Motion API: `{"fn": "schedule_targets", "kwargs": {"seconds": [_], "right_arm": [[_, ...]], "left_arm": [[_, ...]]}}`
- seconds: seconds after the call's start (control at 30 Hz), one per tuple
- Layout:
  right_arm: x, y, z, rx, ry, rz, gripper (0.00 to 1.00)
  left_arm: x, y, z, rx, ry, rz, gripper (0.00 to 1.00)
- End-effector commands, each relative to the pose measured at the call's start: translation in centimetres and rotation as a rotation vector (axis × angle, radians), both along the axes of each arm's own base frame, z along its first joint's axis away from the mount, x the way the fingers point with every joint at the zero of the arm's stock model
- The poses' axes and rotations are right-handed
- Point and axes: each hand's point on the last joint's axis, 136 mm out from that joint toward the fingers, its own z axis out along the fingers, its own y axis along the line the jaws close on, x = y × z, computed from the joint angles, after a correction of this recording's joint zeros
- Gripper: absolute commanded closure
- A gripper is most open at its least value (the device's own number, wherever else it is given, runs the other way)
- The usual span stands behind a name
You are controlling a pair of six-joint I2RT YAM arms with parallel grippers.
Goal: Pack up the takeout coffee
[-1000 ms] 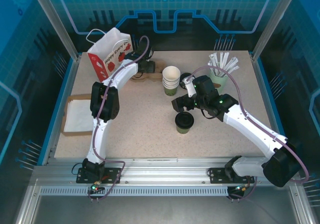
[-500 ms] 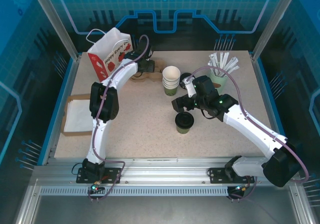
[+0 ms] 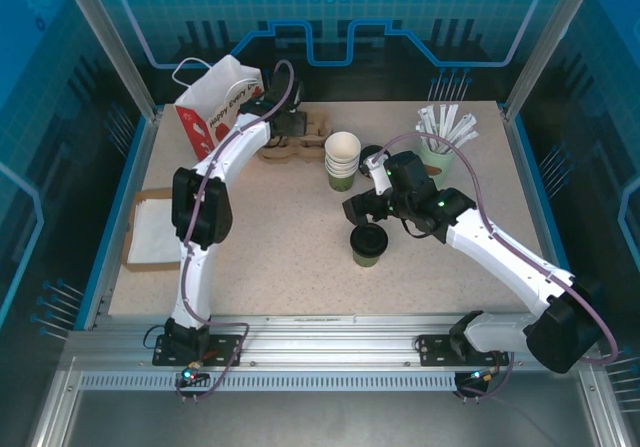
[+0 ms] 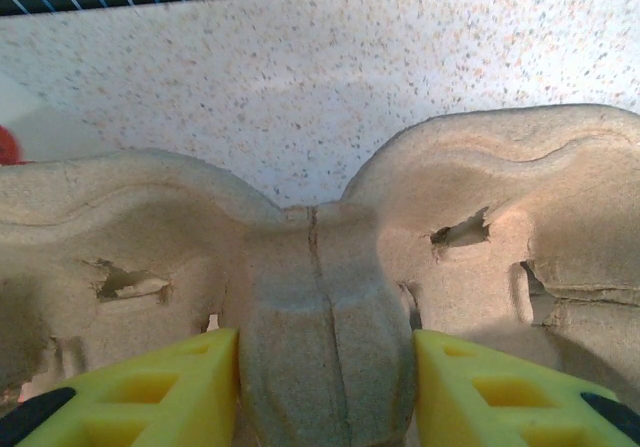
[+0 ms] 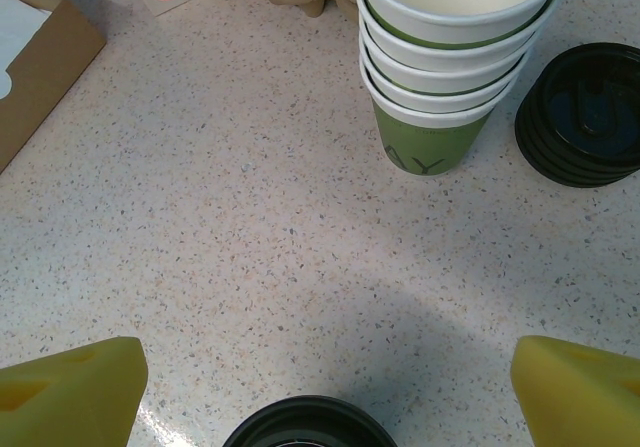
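The red-and-white paper bag (image 3: 215, 107) stands at the back left, its inside hidden. Beside it, the pulp cup carrier (image 4: 320, 267) has shifted slightly toward the bag over the last second, the left gripper (image 4: 325, 377) clamped on its middle rib. The pale-green holder (image 3: 437, 152) holds white sticks. The lidded takeout coffee (image 3: 368, 245) sits mid-table below the right gripper (image 5: 325, 387), fingers wide apart.

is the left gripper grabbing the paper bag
No, the left gripper is clamped on the middle ridge of a brown pulp carrier, one yellow jaw against each side.
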Motion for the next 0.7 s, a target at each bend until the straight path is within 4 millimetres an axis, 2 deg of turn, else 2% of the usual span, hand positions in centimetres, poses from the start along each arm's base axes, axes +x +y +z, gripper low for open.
{"fn": "schedule_targets", "kwargs": {"seconds": [0.0, 0.2, 0.33, 0.4, 0.53, 0.6, 0.67], "right_arm": [[-0.5, 0.6, 1.0, 0.013, -0.01, 0.02, 0.05], [-0.9, 0.7, 2.2, 0.019, -0.029, 0.027, 0.05], [-1.5, 0.4, 4.0, 0.03, -0.062, 0.03, 0.05], [-1.9, 0.0, 5.2, 0.04, -0.084, 0.028, 0.05], [-3.0, -1.2, 7.8, 0.051, -0.139, 0.019, 0.05], [-3.7, -2.0, 9.1, 0.057, -0.172, 0.009, 0.05], [-4.5, -3.1, 10.1, 0.055, -0.207, -0.002, 0.05]], "left_arm": [[-1.2, 0.8, 6.0, 0.015, -0.112, 0.018, 0.54], [-3.4, 0.7, 10.5, -0.029, -0.203, 0.023, 0.54], [-6.1, -0.1, 12.9, -0.07, -0.245, 0.0, 0.54], [-7.9, -0.5, 14.2, -0.111, -0.269, -0.013, 0.55], [-13.3, -1.1, 15.8, -0.163, -0.32, -0.038, 0.54], [-16.2, -0.8, 15.7, -0.159, -0.334, -0.04, 0.54], [-19.3, -0.2, 14.3, -0.156, -0.322, -0.035, 0.54]]}}
